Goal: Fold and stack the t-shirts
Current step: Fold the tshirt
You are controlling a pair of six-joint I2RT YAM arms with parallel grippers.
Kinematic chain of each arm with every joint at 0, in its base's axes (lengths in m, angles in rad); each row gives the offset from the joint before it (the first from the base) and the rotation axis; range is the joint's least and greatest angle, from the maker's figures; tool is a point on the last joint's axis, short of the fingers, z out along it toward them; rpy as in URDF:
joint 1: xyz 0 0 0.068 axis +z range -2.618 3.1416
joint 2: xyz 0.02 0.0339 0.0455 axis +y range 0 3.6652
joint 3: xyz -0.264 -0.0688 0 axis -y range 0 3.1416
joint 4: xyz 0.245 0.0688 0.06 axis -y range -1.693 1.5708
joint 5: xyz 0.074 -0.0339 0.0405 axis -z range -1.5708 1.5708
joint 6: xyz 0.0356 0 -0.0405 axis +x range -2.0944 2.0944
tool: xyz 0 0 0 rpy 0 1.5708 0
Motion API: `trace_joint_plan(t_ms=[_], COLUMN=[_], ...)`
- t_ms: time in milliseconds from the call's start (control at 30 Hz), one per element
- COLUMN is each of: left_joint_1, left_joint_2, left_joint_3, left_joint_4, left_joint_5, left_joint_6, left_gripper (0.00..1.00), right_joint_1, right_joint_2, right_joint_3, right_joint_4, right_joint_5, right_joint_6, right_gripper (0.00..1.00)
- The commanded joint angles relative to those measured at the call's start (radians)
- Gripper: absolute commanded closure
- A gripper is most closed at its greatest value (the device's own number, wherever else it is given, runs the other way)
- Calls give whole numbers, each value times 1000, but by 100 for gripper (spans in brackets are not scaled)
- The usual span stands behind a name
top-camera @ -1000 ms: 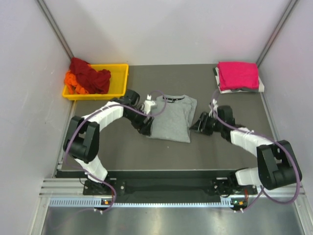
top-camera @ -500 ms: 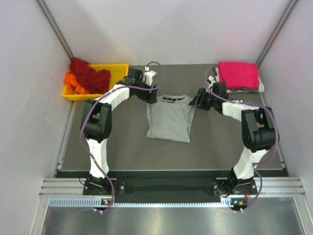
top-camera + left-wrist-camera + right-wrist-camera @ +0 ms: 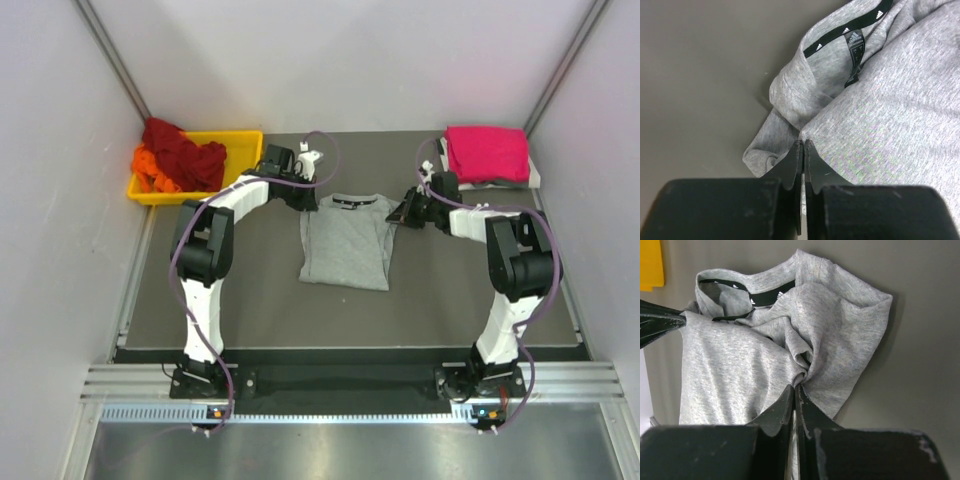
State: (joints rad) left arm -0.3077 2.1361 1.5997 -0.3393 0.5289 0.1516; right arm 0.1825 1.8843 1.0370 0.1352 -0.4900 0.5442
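The light grey t-shirt (image 3: 347, 245) lies folded lengthwise at the table's middle, its dark collar (image 3: 847, 32) toward the far side. My left gripper (image 3: 308, 203) sits at its far left shoulder. In the left wrist view the gripper (image 3: 803, 143) is shut, pinching grey cloth at its tips. My right gripper (image 3: 396, 214) sits at the far right shoulder. The right wrist view shows it (image 3: 796, 386) shut on a bunched fold of the same shirt (image 3: 740, 365). A folded magenta-pink t-shirt (image 3: 487, 153) rests at the far right. Dark red (image 3: 182, 150) and orange (image 3: 150, 170) t-shirts lie crumpled in the tray.
The yellow tray (image 3: 245, 160) stands at the far left, close behind my left arm. Something white with dark stripes (image 3: 534, 178) lies under the pink shirt. Pale walls close in the left, right and far sides. Dark tabletop (image 3: 260, 300) surrounds the grey shirt.
Both arms have reached from the grey shirt's sides out to its far shoulders. Both grippers, open earlier, have closed on the cloth there.
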Motion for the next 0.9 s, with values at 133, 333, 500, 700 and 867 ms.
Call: trace_joint_plan(t_ms=[133,333,500,700,867], left_joint_1=[-1,-1,-1,-1,-1], left_joint_2=[-99,-122,-91,-90,-85], left_joint_3=[-3,14,22,-7,-4], left_joint_4=[52,65,45,54,54], left_joint_5=[25,-15,5,10,22], left_joint_6=[25,31,26,31,25], left_gripper=[100,100,100,100,100], right_joint_1=[8,8,9,31,41], right_joint_2=[-94,-99,-94,-135,-137], right_joint_3=[58,98,60,-55,-115], right_joint_4=[-63,-128,-108,-34,33], right_joint_5=[94,90,36,-2,-28], right_joint_6=[-82,-116,-66,2,56], right_gripper=[100,74,63,70,68])
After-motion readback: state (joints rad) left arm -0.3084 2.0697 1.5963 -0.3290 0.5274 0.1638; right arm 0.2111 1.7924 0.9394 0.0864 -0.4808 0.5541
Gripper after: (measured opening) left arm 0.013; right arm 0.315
